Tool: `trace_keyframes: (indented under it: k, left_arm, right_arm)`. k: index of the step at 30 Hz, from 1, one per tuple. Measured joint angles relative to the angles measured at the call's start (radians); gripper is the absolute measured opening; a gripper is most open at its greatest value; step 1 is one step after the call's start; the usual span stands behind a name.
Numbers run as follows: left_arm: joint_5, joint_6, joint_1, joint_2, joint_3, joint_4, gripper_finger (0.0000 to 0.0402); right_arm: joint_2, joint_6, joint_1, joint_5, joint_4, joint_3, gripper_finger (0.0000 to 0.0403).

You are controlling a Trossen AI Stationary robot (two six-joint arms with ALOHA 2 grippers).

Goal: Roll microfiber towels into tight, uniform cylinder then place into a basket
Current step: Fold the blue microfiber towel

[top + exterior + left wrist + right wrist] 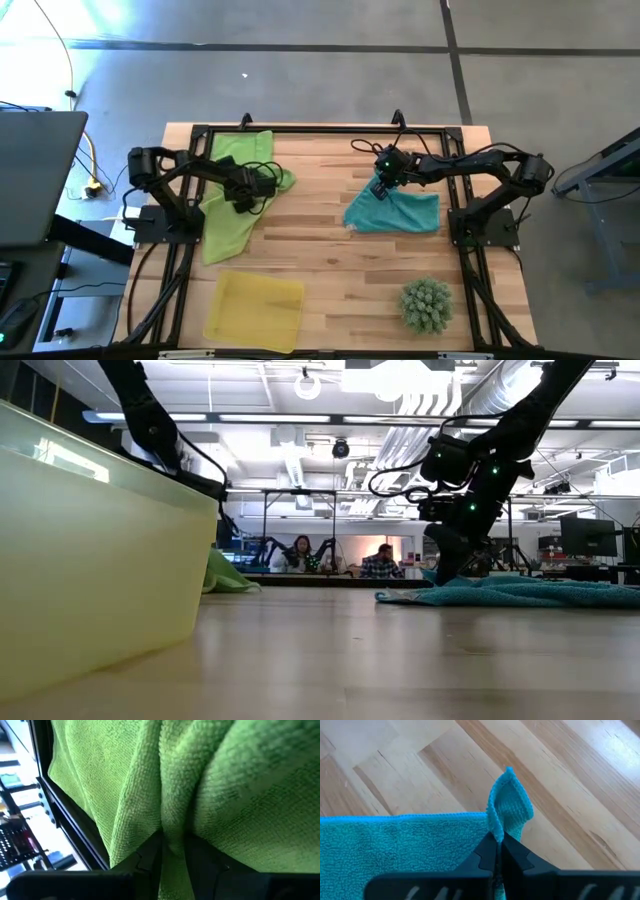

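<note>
Right gripper pinched shut on far-left corner of flat teal microfiber towel, cloth spreading back toward right arm's base, long axis across table. Left gripper clamped on bunched lime-green microfiber towel, draped over table's far-left frame. Shallow translucent yellow rectangular basket well apart at near edge, nearer left arm; green spiky ball near right, not in path.

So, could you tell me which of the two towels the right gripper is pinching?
The teal towel: the right gripper is shut on its corner, while the green towel is bunched in the left gripper.
</note>
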Motion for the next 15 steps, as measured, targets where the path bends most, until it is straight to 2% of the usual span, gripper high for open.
trace_keyframes:
  k: [2, 5, 12, 15]
  left_arm:
    - [-0.001, -0.018, 0.009, 0.0, 0.0, -0.001, 0.0073]
    - [-0.017, -0.127, 0.01, 0.0, 0.009, -0.044, 0.0074]
    - [0.018, -0.424, -0.013, 0.0, 0.104, -0.331, 0.0074]
    - [0.033, -0.476, -0.045, -0.001, 0.151, -0.43, 0.0074]
  right_arm:
    - [0.0, 0.0, 0.0, 0.0, 0.0, 0.0, 0.0]
    - [0.0, 0.0, 0.0, 0.0, 0.0, 0.0, 0.0]
    - [0.0, 0.0, 0.0, 0.0, 0.0, 0.0, 0.0]
    - [0.0, 0.0, 0.0, 0.0, 0.0, 0.0, 0.0]
